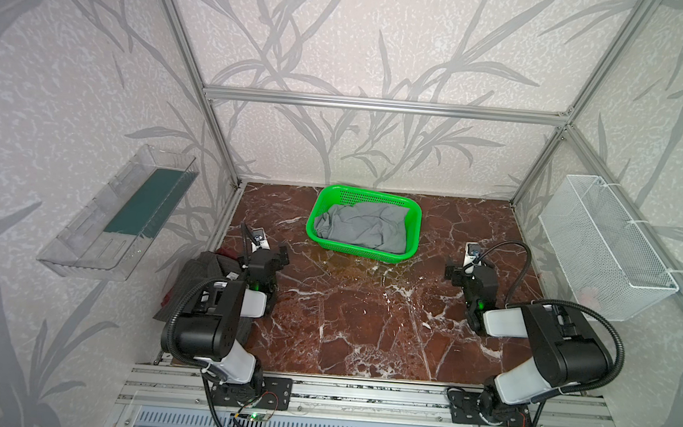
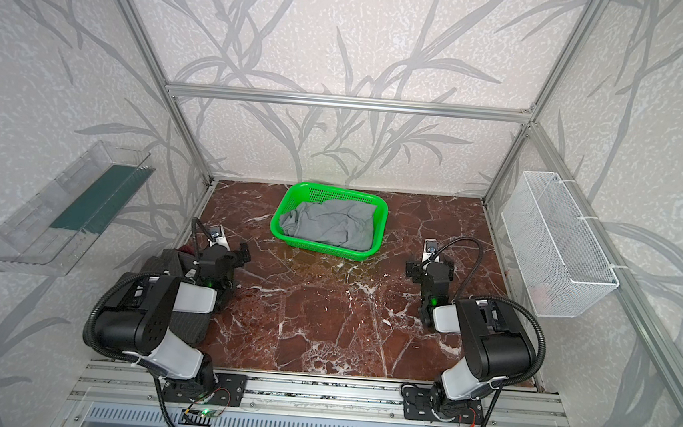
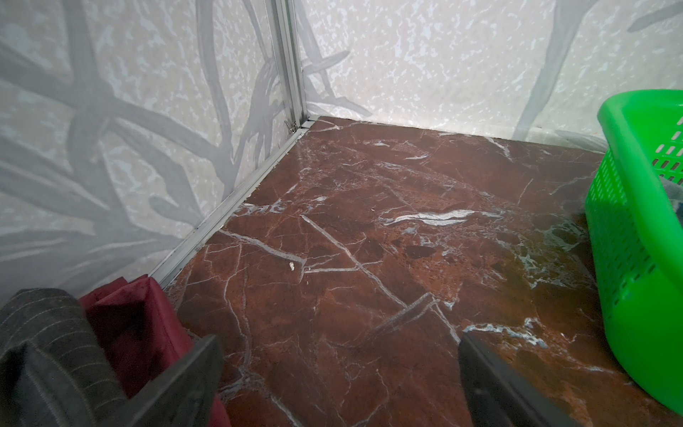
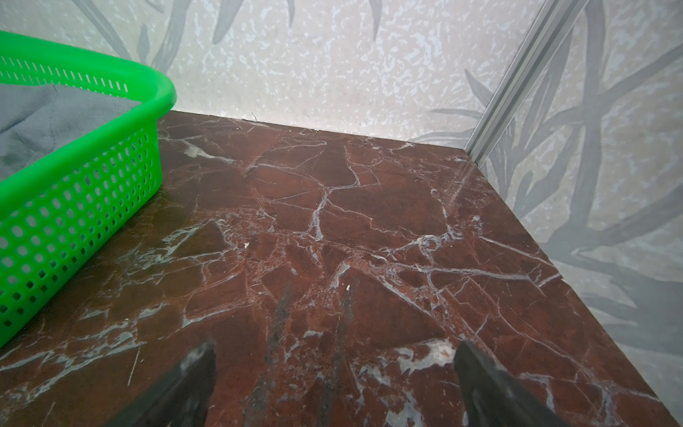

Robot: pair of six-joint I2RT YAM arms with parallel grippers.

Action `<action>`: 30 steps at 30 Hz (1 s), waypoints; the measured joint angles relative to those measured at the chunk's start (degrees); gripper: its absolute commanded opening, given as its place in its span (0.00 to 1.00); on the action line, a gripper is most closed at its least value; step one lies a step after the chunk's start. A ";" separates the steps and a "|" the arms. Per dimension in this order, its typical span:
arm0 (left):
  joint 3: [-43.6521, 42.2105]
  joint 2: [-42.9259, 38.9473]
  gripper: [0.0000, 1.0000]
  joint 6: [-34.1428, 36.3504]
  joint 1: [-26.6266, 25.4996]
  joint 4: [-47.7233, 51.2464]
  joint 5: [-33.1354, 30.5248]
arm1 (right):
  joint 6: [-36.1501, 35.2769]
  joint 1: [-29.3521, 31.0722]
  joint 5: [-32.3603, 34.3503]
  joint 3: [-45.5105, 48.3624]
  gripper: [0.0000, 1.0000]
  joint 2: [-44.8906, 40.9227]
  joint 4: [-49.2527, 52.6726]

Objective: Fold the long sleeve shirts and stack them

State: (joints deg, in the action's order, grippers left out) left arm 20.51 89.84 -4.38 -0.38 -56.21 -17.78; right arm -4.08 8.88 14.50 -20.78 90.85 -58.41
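Surface: a red-brown marble-patterned table (image 1: 365, 308) inside an aluminium frame, with pale leaf-print walls on three sides.
Green basket (image 1: 353, 251): stands at the back middle of the table, between the two arms and farther back than both.
Grey shirt (image 1: 363, 226): lies crumpled inside the green basket and fills most of it. It is unfolded, and no gripper is touching it.
Pinstriped shirt (image 3: 44, 351): a dark charcoal heap at the left edge of the table, partly hidden under the left arm in both top views. Its fine pale stripes are clear in the left wrist view.
Dark red cloth (image 3: 136, 321): lies against the pinstriped shirt, next to the left wall rail.
Left gripper (image 3: 338, 358): the fingers are spread wide with only bare table between them. One finger is close beside the dark red cloth; I cannot tell whether they touch.
Right gripper (image 4: 336, 362): the fingers are spread just as wide, above bare marble, with nothing in them. The green basket is off to one side, well apart.
Clear plastic tray (image 1: 114, 213): mounted on the left wall.
White wire basket (image 1: 608, 248): hung on the right wall.
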 measured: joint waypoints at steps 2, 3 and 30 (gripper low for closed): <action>0.00 0.00 0.99 0.04 0.00 0.00 0.00 | 0.00 0.00 0.11 0.00 0.99 0.00 0.04; 0.00 0.00 0.99 0.11 0.00 0.00 0.00 | 0.07 0.00 0.15 0.00 0.99 -0.31 0.72; 25.62 -38.21 0.99 -22.49 0.87 55.23 5.07 | 24.26 21.33 -15.41 -50.56 0.95 -11.52 69.96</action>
State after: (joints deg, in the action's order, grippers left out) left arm 46.13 51.64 -26.87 0.49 -0.97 -12.71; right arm 20.18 30.22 -0.91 -71.33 79.33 11.55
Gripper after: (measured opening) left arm 0.992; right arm 0.976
